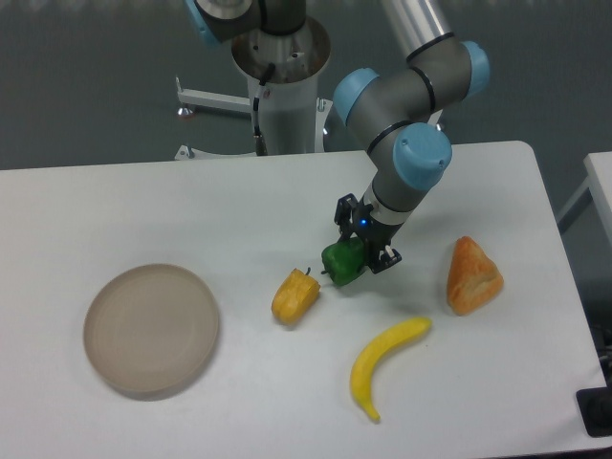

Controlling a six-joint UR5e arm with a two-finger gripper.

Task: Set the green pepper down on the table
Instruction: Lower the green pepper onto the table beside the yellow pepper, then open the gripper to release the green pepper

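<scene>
Gripper [359, 251] was closed on the green pepper [342, 262], its 2 black fingers pressed against the pepper's sides. Pepper sat at the gripper's tip, low over the table [191, 210]; could not tell whether its underside touched the white surface. Thin dark stem pointed left, away from the gripper. A small blue light showed on the gripper body just above the pepper.

Orange-yellow pepper [295, 295] lay on the table just left of and slightly below the gripper, near the green pepper but apart from it. Banana [384, 363] lay below the gripper, toward the front edge, curved, 1 end pointing up and right. Orange wedge-shaped item [473, 275], possibly bread, sat to the gripper's right, well apart. Round beige plate [151, 330] rested far to the left and lower, nothing on it.

Arm came down from the upper right, grey links with blue joint caps, wrist angled toward the table's middle.
</scene>
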